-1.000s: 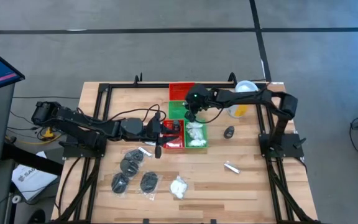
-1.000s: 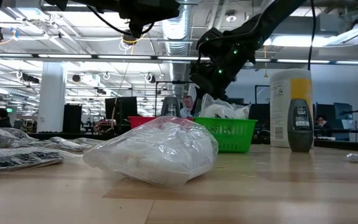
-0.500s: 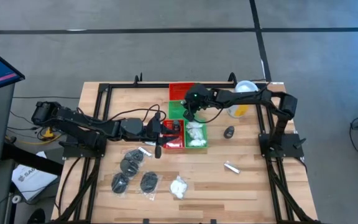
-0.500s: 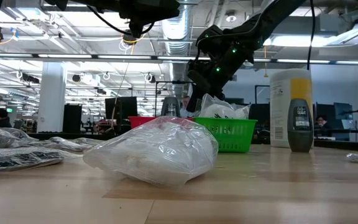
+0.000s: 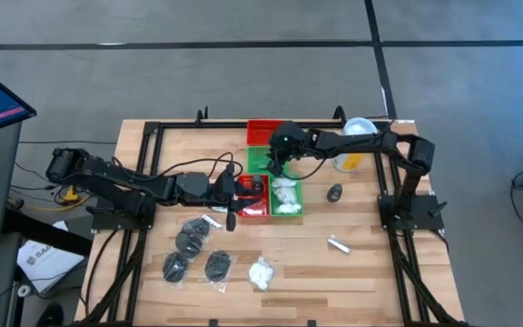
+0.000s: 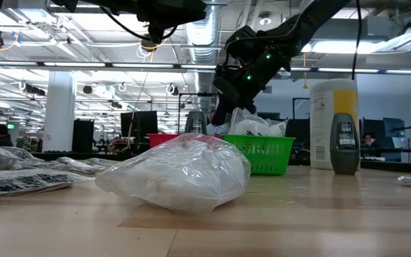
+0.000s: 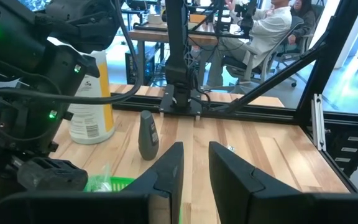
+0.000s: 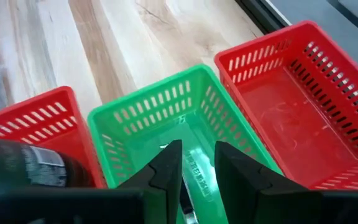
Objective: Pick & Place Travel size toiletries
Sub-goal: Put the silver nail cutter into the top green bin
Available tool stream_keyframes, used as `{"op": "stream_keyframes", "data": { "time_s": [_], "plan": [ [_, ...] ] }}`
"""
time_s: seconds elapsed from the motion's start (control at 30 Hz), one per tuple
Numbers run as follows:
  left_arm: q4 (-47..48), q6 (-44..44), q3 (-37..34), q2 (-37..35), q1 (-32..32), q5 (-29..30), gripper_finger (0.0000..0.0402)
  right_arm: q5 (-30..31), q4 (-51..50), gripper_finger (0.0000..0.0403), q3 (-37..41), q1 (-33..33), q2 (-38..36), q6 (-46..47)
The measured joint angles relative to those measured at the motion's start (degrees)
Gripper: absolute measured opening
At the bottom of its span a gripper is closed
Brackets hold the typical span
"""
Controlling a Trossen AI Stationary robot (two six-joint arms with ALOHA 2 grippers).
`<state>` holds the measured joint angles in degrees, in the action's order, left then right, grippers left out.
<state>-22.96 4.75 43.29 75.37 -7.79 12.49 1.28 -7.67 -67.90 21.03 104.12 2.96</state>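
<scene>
Above the green tray (image 8: 166,118), the right gripper (image 8: 191,171) hovers with a narrow gap between its fingers, nothing visibly clamped. A clear packet (image 8: 194,171) lies directly beneath on the tray floor, its long axis seemingly running away from the gripper. Best lift straight up, clear of the tray walls. The left gripper (image 7: 194,168) waits, nearly closed and empty, over the counter (image 7: 278,155).

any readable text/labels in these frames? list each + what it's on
None readable.
Yellow canister: white label with dark print, too blurred to read.
Small dark bottle: pale marks on its front, too small to read.
Dark bottle in the red tray: label lines, blurred.
</scene>
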Motion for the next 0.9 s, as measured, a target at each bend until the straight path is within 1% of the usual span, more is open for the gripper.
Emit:
{"op": "stream_keyframes", "data": {
  "time_s": [0.2,0.27,0.33,0.5,0.63,0.8,0.9],
  "plan": [
    [0.08,0.0,0.0,0.0,0.0,-0.01,0.0066,-0.02,-1.78,0.0087,-0.02,-1.94,-0.02,0.05],
    [0.13,0.0,0.0,0.0,0.0,-0.02,0.0066,-1.38,-2.52,0.0087,0.0,-2.96,-0.4,0.04],
    [0.33,0.0,0.0,0.0,0.0,-0.02,0.0066,-2.93,-2.83,0.0087,-0.01,-4.3,-1.41,0.04],
    [0.78,0.0,0.0,0.0,0.0,-0.04,0.0066,-2.97,-5.04,0.0087,-0.02,-7.0,-4.96,0.68],
    [0.95,0.0,0.0,0.0,0.0,-0.07,0.0066,-2.84,-8.98,0.0087,-0.02,-9.16,-7.23,2.04],
    [1.0,0.0,0.0,0.0,0.0,-0.09,0.0066,-2.84,-13.92,0.0087,0.1,-13.8,-9.83,3.92],
    [1.02,0.01,0.0,0.0,0.0,-0.26,0.0066,-2.8,-13.48,0.0087,1.71,-17.26,-11.85,6.08]
  ]
}}
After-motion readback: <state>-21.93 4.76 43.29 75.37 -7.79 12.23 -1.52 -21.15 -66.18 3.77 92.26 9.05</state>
